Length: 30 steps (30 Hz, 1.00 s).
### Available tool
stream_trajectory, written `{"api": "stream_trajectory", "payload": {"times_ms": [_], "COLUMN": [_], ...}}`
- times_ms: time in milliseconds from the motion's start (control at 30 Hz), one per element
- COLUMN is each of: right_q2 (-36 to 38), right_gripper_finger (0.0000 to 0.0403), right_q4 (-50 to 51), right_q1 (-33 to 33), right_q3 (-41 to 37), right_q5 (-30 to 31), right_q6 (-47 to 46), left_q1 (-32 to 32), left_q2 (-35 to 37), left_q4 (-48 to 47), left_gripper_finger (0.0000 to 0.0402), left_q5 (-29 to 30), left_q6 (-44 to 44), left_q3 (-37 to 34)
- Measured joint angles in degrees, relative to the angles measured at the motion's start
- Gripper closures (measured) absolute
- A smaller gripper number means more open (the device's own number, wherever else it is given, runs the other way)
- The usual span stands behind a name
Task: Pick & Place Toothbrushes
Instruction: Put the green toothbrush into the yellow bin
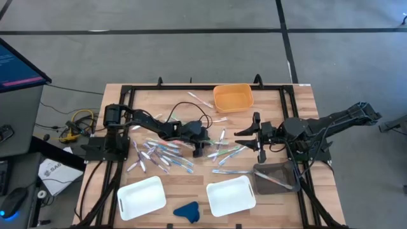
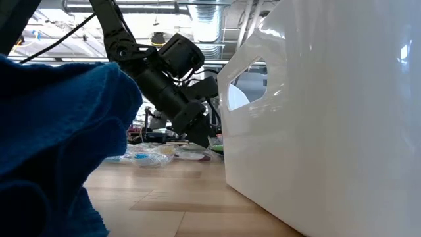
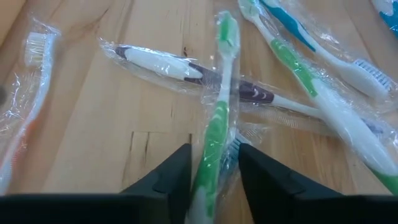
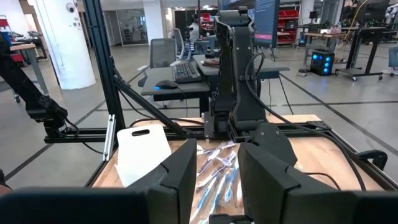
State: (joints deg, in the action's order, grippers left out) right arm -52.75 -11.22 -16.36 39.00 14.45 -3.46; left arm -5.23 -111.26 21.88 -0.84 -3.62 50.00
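Note:
Many wrapped toothbrushes [image 1: 162, 152] lie scattered on the wooden table's middle, white with green, blue, purple or orange. My left gripper [image 1: 202, 151] has reached in from the left and is down among them, still open around a green-and-white toothbrush [image 3: 217, 106]; the low view shows it [image 2: 202, 138] slanting down close to the tabletop. My right gripper [image 1: 240, 135] hangs free to the right of the pile, open by a narrow gap [image 4: 217, 171] and holding nothing. One more toothbrush lies in the grey tray [image 1: 276, 178]. My left gripper has the green-and-white toothbrush's handle [image 3: 208, 165] between its two open fingers [image 3: 177, 177], not yet pinched, wrapper included, with the fingers across the handle. They come slanting down from the table's left. The brush's head end [image 3: 227, 28] lies over a purple-and-white toothbrush [image 3: 168, 65]; I cannot tell whether the part between the fingers is off the wood.
An orange tray [image 1: 233, 97] sits at the far edge. Two white trays [image 1: 141, 197] [image 1: 231, 195] sit at the near edge, with a blue cloth [image 1: 186, 212] between them that fills the low view's left [image 2: 52, 145]. A black cable [image 1: 191, 117] loops behind the pile.

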Motion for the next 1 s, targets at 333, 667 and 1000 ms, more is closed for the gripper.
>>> {"api": "stream_trajectory", "payload": {"times_ms": [333,667,1000], "right_q2": [0.0,0.0,0.0], "right_gripper_finger": [0.029,0.029,0.029], "right_q4": [0.0,0.0,0.0], "right_q1": [0.0,0.0,0.0], "right_q3": [0.0,0.0,0.0], "right_q5": [0.0,0.0,0.0], "right_q6": [0.0,0.0,0.0], "left_q1": [0.0,0.0,0.0], "left_q2": [0.1,1.3,3.0], "left_q4": [0.2,0.3,0.1], "left_gripper_finger": [0.0355,0.0376,0.038], "left_q5": [-0.9,-1.3,-1.1], "left_q6": [0.0,0.3,1.6], "left_q3": [0.0,0.1,0.0]}}
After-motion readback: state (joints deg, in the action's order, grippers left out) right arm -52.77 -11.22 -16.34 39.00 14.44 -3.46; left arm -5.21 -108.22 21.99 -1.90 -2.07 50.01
